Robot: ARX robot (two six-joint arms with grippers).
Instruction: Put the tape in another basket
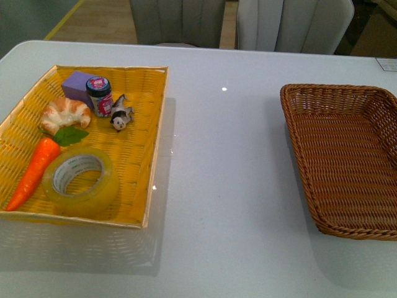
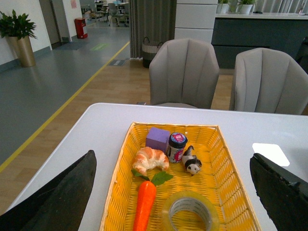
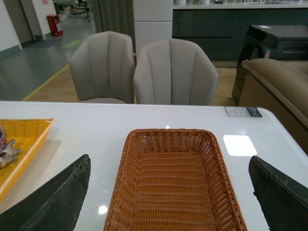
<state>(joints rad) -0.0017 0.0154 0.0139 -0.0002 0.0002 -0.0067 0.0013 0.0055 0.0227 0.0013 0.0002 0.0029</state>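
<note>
The tape (image 1: 82,182), a wide yellowish translucent roll with a white core, lies flat in the near part of the yellow tray (image 1: 152,133). In the left wrist view the tape (image 2: 190,211) sits below and ahead of my open left gripper (image 2: 173,202), whose dark fingers (image 2: 62,197) stand far apart above the tray. The brown wicker basket (image 1: 298,133) stands empty on the right of the table. My open right gripper (image 3: 168,202) hovers over the basket (image 3: 122,183), nothing between its fingers (image 3: 281,195). Neither arm shows in the front view.
The tray also holds a toy carrot (image 1: 34,171), a croissant (image 1: 65,113), a purple block (image 1: 77,85), a small jar (image 1: 100,96) and a little animal figure (image 1: 121,116). Two grey chairs (image 1: 248,25) stand behind the white table (image 1: 223,186).
</note>
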